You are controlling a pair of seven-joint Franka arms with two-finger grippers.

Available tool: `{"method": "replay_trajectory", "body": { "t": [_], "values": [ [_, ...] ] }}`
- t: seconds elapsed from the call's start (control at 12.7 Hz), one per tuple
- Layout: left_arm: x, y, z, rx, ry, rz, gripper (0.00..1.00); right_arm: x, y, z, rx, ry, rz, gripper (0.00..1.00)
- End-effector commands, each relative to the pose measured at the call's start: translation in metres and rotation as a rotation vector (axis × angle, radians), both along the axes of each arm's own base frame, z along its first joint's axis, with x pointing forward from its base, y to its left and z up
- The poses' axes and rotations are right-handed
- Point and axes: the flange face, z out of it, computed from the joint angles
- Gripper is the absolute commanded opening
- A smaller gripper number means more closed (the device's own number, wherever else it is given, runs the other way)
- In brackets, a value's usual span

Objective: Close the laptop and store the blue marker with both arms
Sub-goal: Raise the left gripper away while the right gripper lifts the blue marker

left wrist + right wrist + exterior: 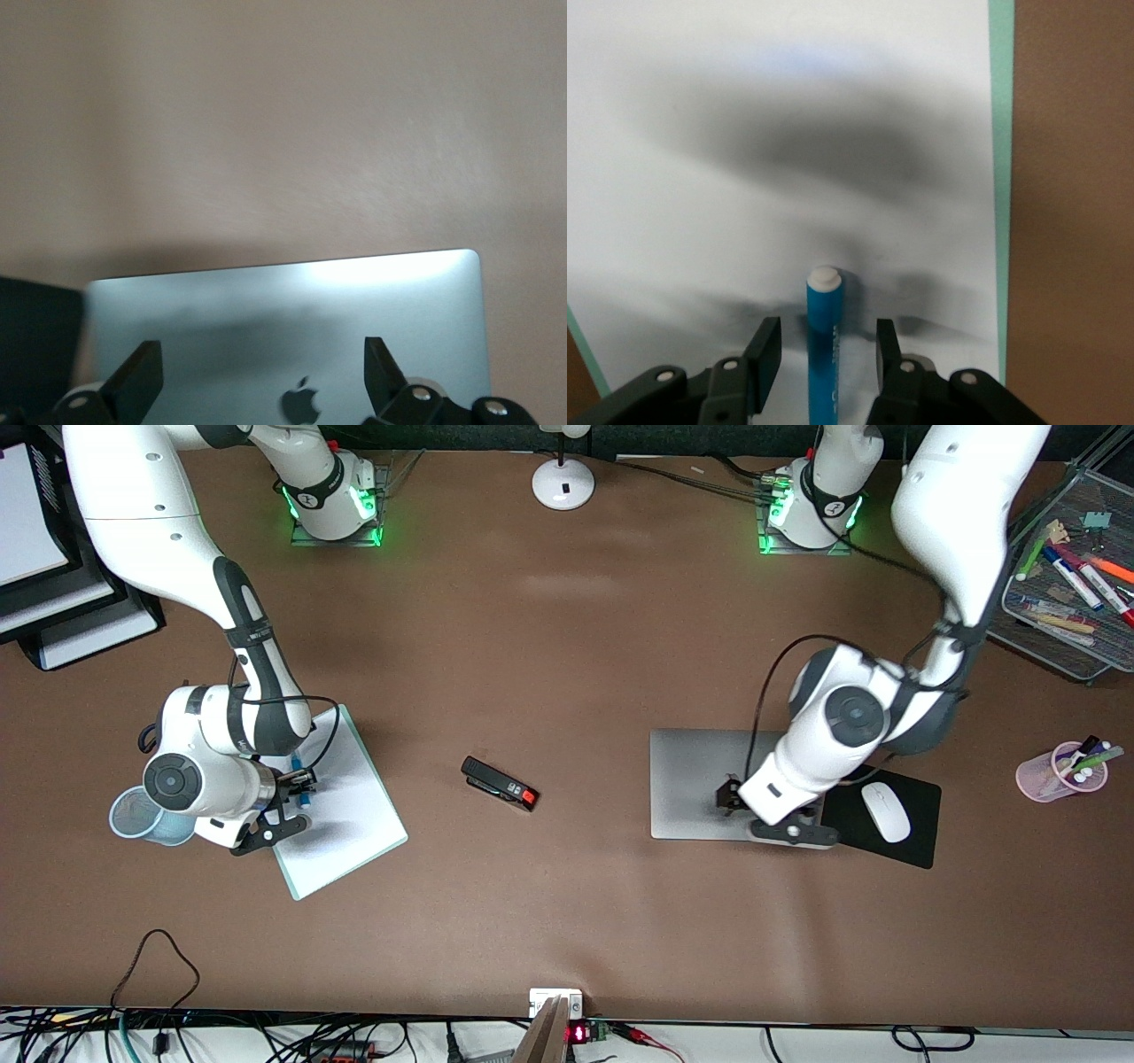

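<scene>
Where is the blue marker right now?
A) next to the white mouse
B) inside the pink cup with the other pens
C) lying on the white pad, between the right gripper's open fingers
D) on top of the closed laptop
C: the right wrist view shows the blue marker lying on the white pad, with the right gripper open around it and not yet touching it.

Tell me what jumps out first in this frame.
The laptop lies closed toward the left arm's end of the table, the open left gripper over its lid. At the other end, the open right gripper straddles the blue marker on a white pad.
</scene>
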Motion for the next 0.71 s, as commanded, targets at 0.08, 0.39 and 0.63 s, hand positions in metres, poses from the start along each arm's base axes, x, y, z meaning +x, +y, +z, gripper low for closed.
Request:
{"method": "replay_trajectory", "body": {
  "t": [0.08,0.39,0.63],
  "values": [
    [-0.008,0.04,0.075,0.077,-0.028,-0.003,1.0,-0.001,0.0,0.0,0.01,0.002,0.019,0.47],
    [-0.021,0.095,0.137,0.156,0.006,-0.071,1.0,-0.001,0.0,-0.001,0.011,0.002,0.015,0.46],
    [-0.034,0.104,0.189,0.202,0.106,-0.06,1.0,-0.001,-0.002,-0.002,0.009,0.001,0.006,0.42]
  ]
}}
